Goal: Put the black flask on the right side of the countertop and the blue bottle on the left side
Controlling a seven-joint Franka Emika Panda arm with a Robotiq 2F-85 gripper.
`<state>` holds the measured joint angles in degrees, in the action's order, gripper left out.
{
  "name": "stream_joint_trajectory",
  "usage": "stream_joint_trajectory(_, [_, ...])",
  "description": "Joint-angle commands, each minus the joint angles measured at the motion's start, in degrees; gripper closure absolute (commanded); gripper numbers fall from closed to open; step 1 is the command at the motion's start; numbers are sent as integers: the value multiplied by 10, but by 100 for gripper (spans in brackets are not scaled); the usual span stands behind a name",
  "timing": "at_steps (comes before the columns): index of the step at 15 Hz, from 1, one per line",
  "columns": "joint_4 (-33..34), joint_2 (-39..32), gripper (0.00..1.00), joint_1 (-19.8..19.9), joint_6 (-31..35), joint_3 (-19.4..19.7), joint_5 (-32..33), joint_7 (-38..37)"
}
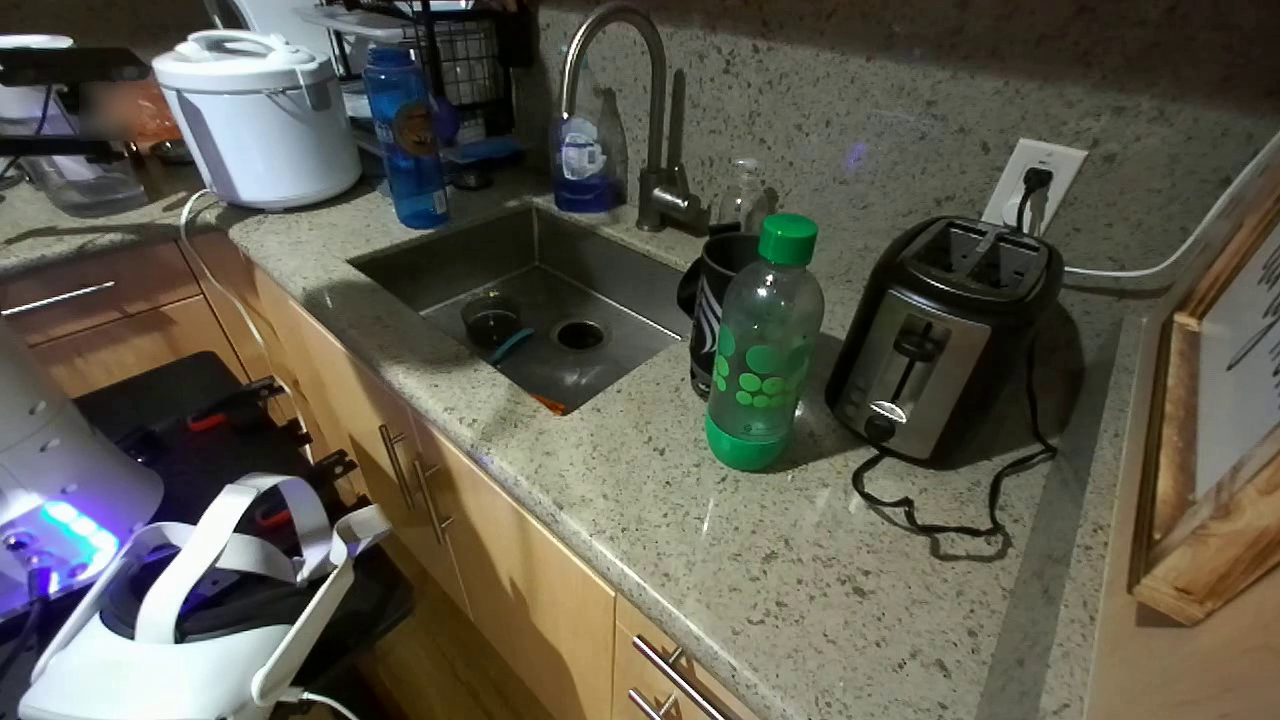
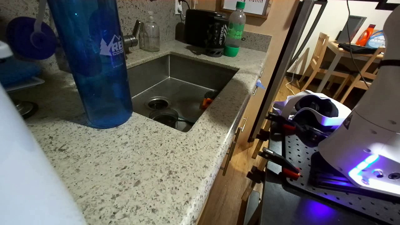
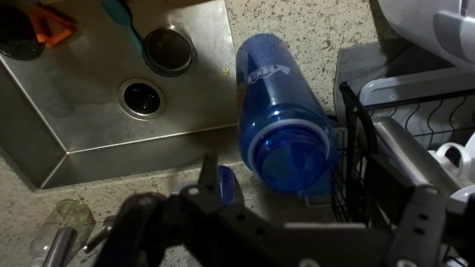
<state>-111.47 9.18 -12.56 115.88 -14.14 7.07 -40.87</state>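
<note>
Working left to right in an exterior view, I have the smooth, round-bodied white rice cooker to one side of the pincer. Next, ahead of the pincer and apart from it, the blue bottle stands upright on the speckled granite table, a slim translucent cylinder with pale REI lettering. On the pincer's other side opens the rectangular steel sink. Past that, well away from the pincer, come the black Jetboil flask, cylindrical with pale print; the clear soda bottle, green-capped and green-dotted; and the black toaster with its silvery face.

My arm, thick and white, climbs out of frame from a perforated black plate alongside the table. I look down on the blue bottle's neck; the pincer enters from the bottom of the wrist view with its jaws spread wide, the neck showing in the gap.

In that view, an orange piece, a teal utensil and a dark round cup lie left of the pincer; the black wire dish rack crowds its right side, touching or not I can't tell. The soda bottle partly blocks the flask in an exterior view.
</note>
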Motion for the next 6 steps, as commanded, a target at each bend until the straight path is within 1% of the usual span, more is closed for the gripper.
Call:
stream_joint_trajectory(1, [-64, 65, 0, 3, 4, -12, -9, 4])
stream_joint_trajectory(2, [-24, 26, 0, 9, -2, -15, -2, 1])
stream_joint_trajectory(6, [-30, 30, 0, 10, -1, -18, -2, 1])
